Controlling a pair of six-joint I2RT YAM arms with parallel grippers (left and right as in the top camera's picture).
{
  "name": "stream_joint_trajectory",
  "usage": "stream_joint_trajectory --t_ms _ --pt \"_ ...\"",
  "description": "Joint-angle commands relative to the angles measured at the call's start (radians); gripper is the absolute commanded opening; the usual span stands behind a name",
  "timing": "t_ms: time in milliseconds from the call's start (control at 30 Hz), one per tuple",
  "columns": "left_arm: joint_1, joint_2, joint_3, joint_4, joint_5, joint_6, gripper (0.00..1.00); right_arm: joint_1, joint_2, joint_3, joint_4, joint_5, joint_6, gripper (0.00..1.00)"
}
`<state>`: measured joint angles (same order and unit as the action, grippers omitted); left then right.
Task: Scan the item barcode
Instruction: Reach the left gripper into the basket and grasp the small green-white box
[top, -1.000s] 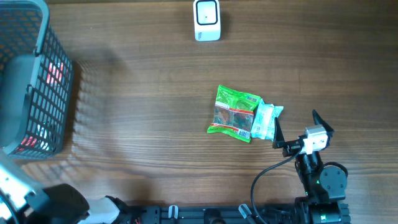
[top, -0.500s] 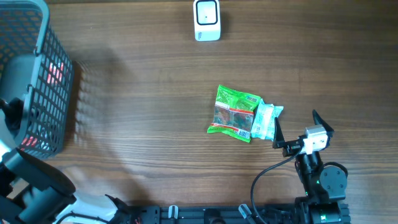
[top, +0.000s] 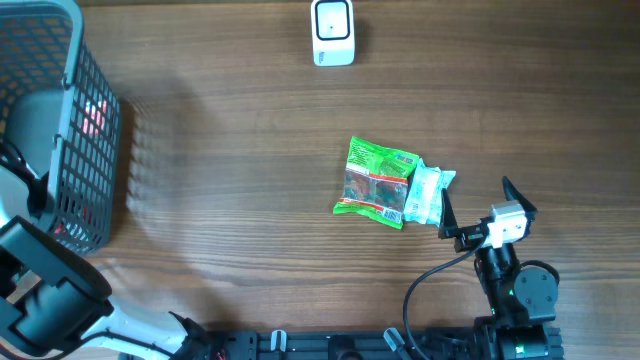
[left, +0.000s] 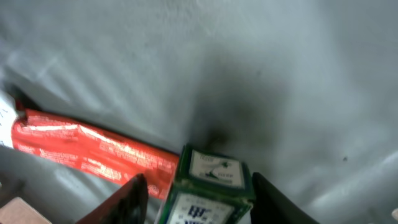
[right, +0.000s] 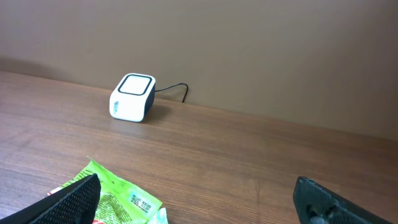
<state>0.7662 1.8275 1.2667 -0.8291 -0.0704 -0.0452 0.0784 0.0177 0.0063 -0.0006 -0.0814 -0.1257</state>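
Left gripper (left: 200, 193) is down inside the basket (top: 95, 150), its fingers either side of a small cardboard box (left: 214, 171); a firm hold cannot be told. The box is rectangular with a green rim and white printed faces. Its long axis appears to run back toward the gripper. It rests on the basket's smooth grey floor, beside a glossy red packet (left: 93, 152). Right gripper (right: 202, 202) stands wide apart and empty, well apart from the basket, near a crinkled green packet (top: 378, 182) on the wood-grain worktop (top: 250, 150).
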Motion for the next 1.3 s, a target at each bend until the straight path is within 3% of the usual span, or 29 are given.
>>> stream_joint_trajectory --t_ms 0,67,167,200,233,367,767,1200,1267 --pt "-0.005 0.008 -0.006 0.015 0.002 0.005 0.42 -0.003 -0.004 -0.001 0.003 0.009 -0.005 0.99" --pt "-0.005 0.008 -0.006 0.019 0.002 0.004 0.33 -0.003 -0.004 -0.001 0.003 0.009 -0.005 1.00" --pt "-0.005 0.007 -0.006 0.019 0.002 0.004 0.32 -0.003 -0.004 -0.001 0.003 0.009 -0.005 1.00" --pt "-0.005 0.007 -0.006 0.018 0.002 0.004 0.34 -0.003 -0.004 -0.001 0.003 0.009 -0.005 1.00" --pt "-0.005 0.007 -0.006 0.014 0.002 0.004 0.56 -0.003 -0.004 -0.001 0.003 0.009 -0.005 1.00" --pt "-0.005 0.007 -0.006 -0.023 0.002 -0.050 0.61 -0.003 -0.004 -0.001 0.003 0.009 -0.005 1.00" --pt "-0.005 0.005 0.016 -0.042 0.002 -0.094 0.28 -0.003 -0.004 -0.001 0.003 0.009 -0.005 1.00" --pt "-0.005 -0.040 0.591 -0.311 0.018 -0.122 0.25 -0.003 -0.004 -0.001 0.003 0.009 -0.005 1.00" --pt "-0.005 -0.071 0.674 -0.321 0.067 -0.145 0.19 -0.003 -0.004 -0.001 0.003 0.009 -0.005 1.00"
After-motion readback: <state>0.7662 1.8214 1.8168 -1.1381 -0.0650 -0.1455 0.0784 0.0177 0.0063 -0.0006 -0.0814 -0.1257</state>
